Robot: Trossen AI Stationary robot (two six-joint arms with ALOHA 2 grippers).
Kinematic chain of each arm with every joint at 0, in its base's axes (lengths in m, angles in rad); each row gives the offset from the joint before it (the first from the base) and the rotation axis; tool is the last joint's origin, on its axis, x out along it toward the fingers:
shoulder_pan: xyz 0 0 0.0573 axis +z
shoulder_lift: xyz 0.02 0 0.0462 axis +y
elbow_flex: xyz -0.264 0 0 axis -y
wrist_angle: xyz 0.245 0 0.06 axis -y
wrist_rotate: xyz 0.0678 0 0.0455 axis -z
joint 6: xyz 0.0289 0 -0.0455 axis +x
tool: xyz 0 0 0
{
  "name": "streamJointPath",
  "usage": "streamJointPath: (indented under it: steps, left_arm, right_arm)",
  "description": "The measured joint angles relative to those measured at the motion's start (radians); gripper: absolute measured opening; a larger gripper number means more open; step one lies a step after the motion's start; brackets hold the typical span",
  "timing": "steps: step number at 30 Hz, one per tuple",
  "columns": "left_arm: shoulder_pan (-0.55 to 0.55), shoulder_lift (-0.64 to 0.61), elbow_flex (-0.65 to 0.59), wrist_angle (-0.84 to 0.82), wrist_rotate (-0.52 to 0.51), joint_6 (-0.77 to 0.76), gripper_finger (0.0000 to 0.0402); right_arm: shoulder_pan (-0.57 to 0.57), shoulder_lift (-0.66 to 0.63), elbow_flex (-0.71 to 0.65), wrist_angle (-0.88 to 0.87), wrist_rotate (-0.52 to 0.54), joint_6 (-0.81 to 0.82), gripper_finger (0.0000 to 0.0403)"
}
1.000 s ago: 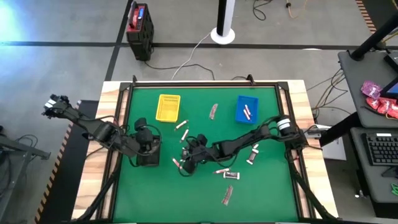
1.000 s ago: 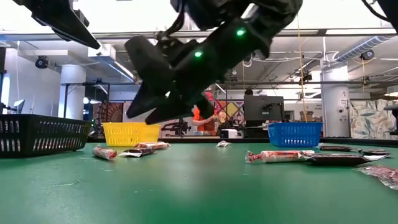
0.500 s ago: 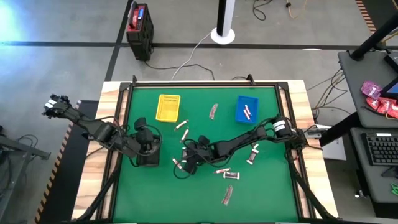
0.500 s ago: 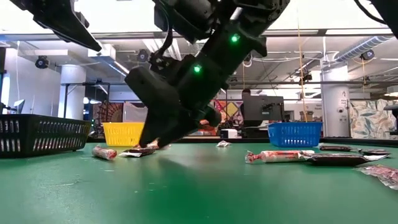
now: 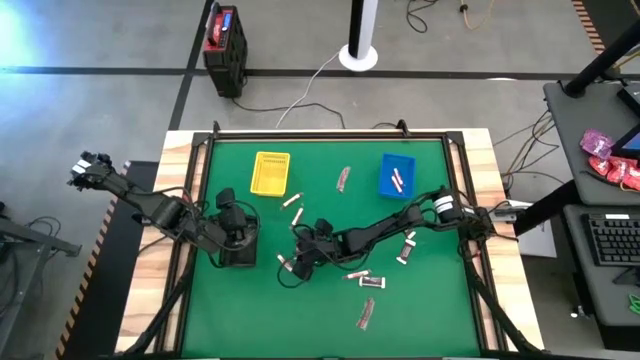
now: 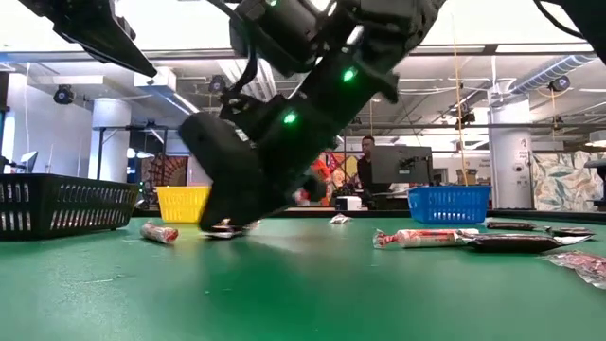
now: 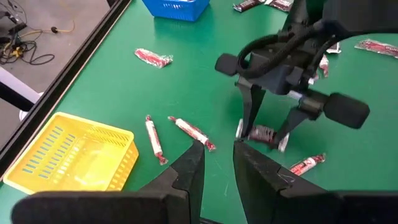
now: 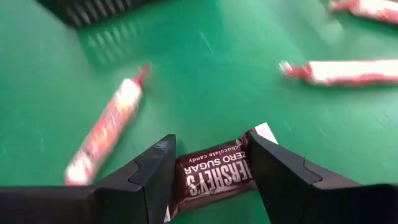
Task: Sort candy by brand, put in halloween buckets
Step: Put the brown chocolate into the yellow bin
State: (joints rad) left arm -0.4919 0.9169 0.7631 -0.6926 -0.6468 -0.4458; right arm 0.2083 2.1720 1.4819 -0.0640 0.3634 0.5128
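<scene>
A brown Hershey's candy point(image 8: 213, 177) lies flat on the green mat near the table's middle. My right gripper point(image 8: 210, 143) is open, slanting down over it, with one finger on each side of the bar point(image 7: 262, 132); I see no touch. My left gripper point(image 7: 217, 163) hangs open by a narrow gap, empty, over the black bucket point(image 6: 62, 204) at the table's left. The yellow bucket point(image 5: 270, 172) stands at the far left. The blue bucket point(image 5: 397, 176) at the far right holds candy.
Reddish-white candies lie close by: one point(image 8: 106, 134) beside the brown bar, two point(image 7: 189, 132) toward the yellow bucket, more point(image 5: 365, 279) toward the near right. A reddish candy point(image 5: 343, 179) lies between the yellow and blue buckets. People stand in the room beyond the table.
My right gripper has sunk toward the mat and tipped further downward, coming down over the brown candy; its fingers have stayed open. The candy has not moved.
</scene>
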Motion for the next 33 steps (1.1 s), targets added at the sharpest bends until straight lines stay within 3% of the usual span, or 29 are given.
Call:
streamJointPath:
  steps: [8,16,22,26,33]
  left_arm:
    - [0.0,0.0,0.0,-0.003,0.0,0.0,0.007]
    - [0.0,0.001,0.0,-0.002,0.0,0.0,0.007]
    - [0.0,0.001,-0.005,0.0,0.0,0.018,0.007]
    - [0.0,0.001,-0.006,0.002,0.0,0.023,0.007]
    - [0.0,0.002,-0.006,0.018,-0.009,0.045,0.007]
  right_arm:
    - [0.028,-0.118,-0.004,-0.411,-0.019,-0.116,0.0194]
    - [0.026,-0.276,-0.02,-0.595,-0.023,-0.094,0.0194]
    - [0.074,-0.352,-0.13,-0.588,-0.023,-0.263,0.0194]
    - [0.072,-0.375,-0.215,-0.579,-0.04,-0.164,0.0194]
    - [0.073,-0.353,-0.328,-0.268,-0.137,-0.116,0.0194]
